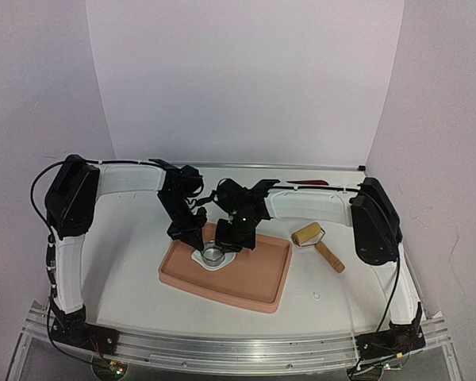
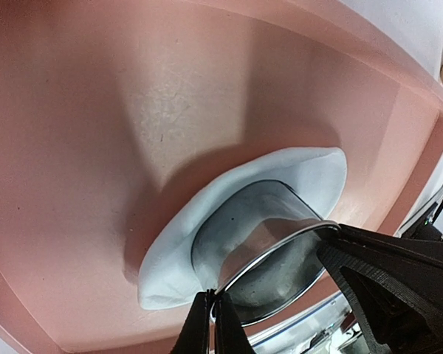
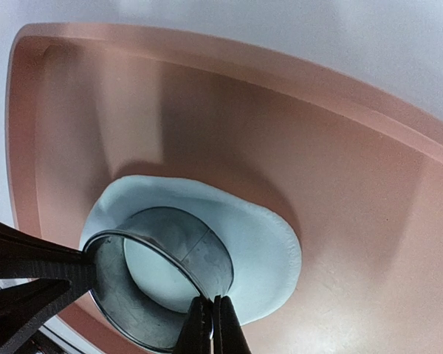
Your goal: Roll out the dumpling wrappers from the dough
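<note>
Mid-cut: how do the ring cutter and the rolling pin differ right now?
The ring cutter is a shiny metal hoop; the rolling pin is a tan roller with a handle. The ring cutter sits on the dough in the tray; the rolling pin lies on the table beside the tray. Left gripper and right gripper both pinch the ring cutter's rim; nothing touches the rolling pin.

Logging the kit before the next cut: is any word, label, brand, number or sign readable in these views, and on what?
None can be read in any view.
The metal ring cutter, pink tray, dough and rolling pin show no print or marking.
</note>
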Controlling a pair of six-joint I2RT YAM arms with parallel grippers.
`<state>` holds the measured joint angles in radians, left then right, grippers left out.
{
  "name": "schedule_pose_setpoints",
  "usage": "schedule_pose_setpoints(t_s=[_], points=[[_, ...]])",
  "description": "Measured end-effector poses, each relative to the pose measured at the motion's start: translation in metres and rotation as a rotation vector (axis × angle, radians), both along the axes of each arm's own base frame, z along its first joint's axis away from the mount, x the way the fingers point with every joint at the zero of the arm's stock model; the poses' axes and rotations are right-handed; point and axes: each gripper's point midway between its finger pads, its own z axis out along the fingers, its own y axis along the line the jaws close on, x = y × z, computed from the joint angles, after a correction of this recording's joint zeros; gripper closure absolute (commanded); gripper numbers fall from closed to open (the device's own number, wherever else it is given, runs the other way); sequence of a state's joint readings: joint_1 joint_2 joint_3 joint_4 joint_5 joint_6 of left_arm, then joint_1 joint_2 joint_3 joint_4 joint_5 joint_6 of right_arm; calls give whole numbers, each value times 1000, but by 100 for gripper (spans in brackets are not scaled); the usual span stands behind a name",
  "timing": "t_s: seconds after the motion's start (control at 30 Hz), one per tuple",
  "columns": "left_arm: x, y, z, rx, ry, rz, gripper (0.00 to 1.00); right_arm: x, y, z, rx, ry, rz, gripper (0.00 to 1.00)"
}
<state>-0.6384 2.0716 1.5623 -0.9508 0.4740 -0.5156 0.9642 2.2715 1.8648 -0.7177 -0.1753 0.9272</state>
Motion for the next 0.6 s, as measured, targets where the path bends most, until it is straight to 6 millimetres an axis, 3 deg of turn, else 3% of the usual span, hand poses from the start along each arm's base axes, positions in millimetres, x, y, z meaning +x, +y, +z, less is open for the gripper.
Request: schedule_pose_setpoints(t_s=[0.6], points=[[7, -4, 0, 41, 96, -76, 100, -6, 2, -1, 17, -13, -97, 100]])
